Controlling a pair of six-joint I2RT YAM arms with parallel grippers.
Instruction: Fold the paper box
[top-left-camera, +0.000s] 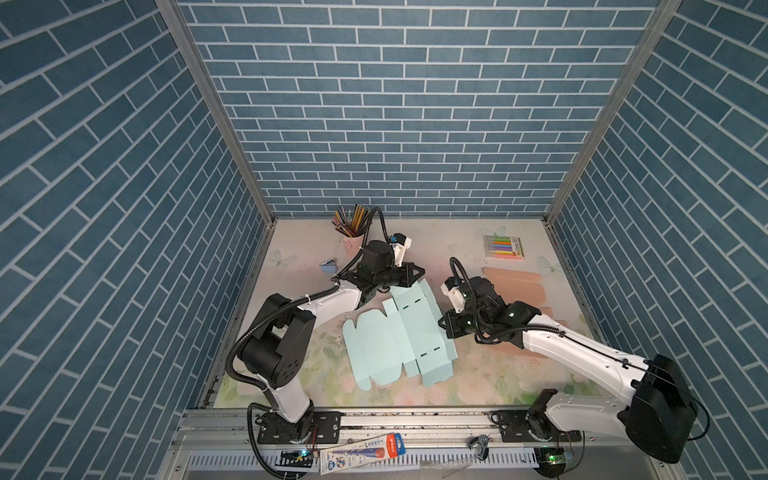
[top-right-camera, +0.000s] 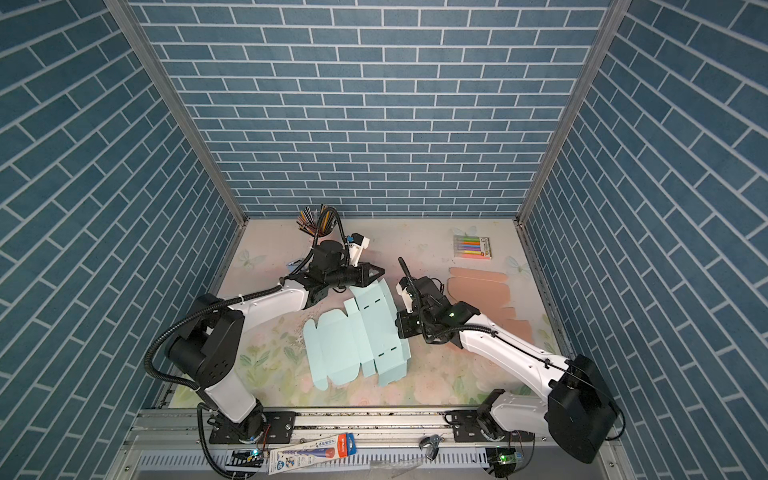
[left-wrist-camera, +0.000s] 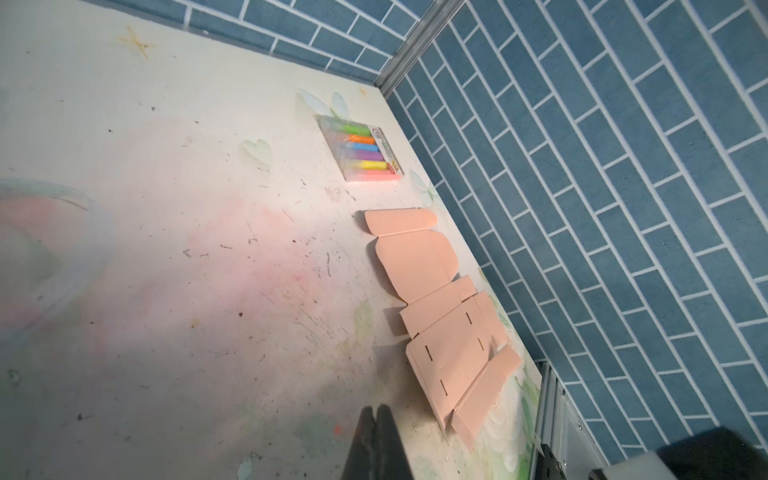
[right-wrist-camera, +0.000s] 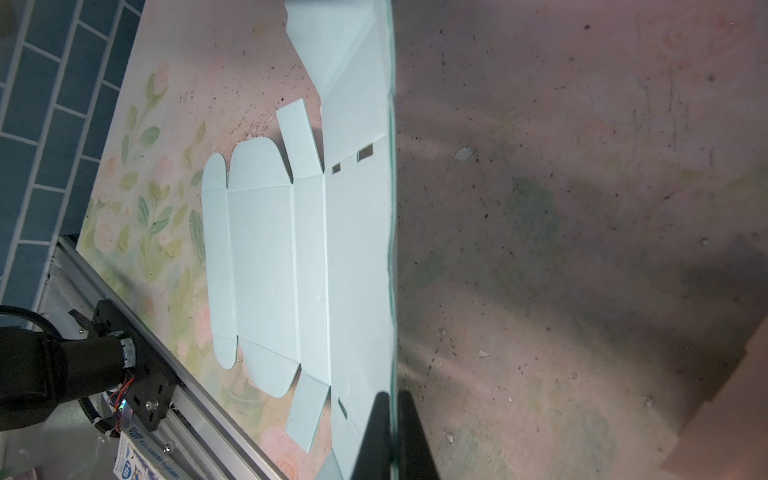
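The paper box (top-left-camera: 390, 340) (top-right-camera: 353, 345) is a light blue die-cut sheet that lies mostly flat on the middle of the table. My right gripper (top-left-camera: 441, 323) (top-right-camera: 397, 326) is shut on the sheet's right-hand edge. In the right wrist view that edge (right-wrist-camera: 388, 249) runs straight between the two black fingers of the right gripper (right-wrist-camera: 391, 395). My left gripper (top-left-camera: 422, 271) (top-right-camera: 382, 272) (left-wrist-camera: 376, 409) hovers just past the sheet's far end, shut, with nothing between its fingers. The left wrist view does not show the blue sheet.
A flat peach box sheet (top-left-camera: 515, 286) (left-wrist-camera: 436, 316) lies along the right wall, partly under the right arm. A marker pack (top-left-camera: 503, 247) (left-wrist-camera: 365, 153) sits at the back right and a pencil cup (top-left-camera: 351, 224) at the back left. A metal rail (top-left-camera: 415, 417) borders the front.
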